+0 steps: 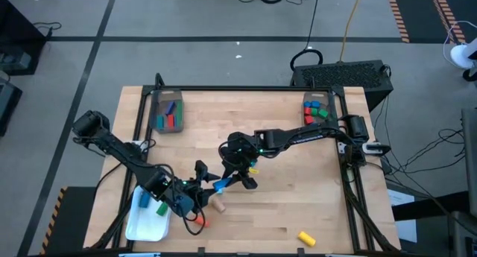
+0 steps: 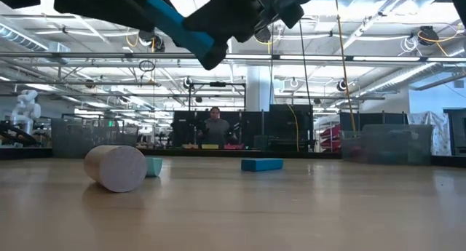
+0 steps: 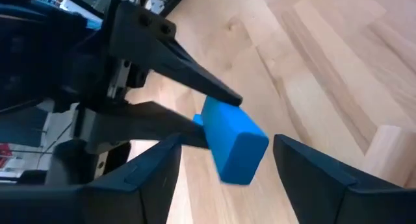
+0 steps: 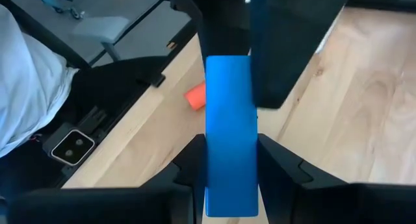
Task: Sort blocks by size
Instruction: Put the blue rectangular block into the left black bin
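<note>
No readable text, labels, brands or numbers on anything in view.

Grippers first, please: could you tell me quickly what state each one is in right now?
Left gripper: open, fingers spread either side of the blue bar, not gripping it.
Right gripper: shut on the blue bar, holding it above the table.

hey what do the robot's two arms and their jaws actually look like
Both arms are dark, nearly black, jointed segments with black cables trailing at their bases. The left gripper and right gripper end in dark, tapered, wedge-shaped jaws. Small green lights glow near each wrist.
</note>
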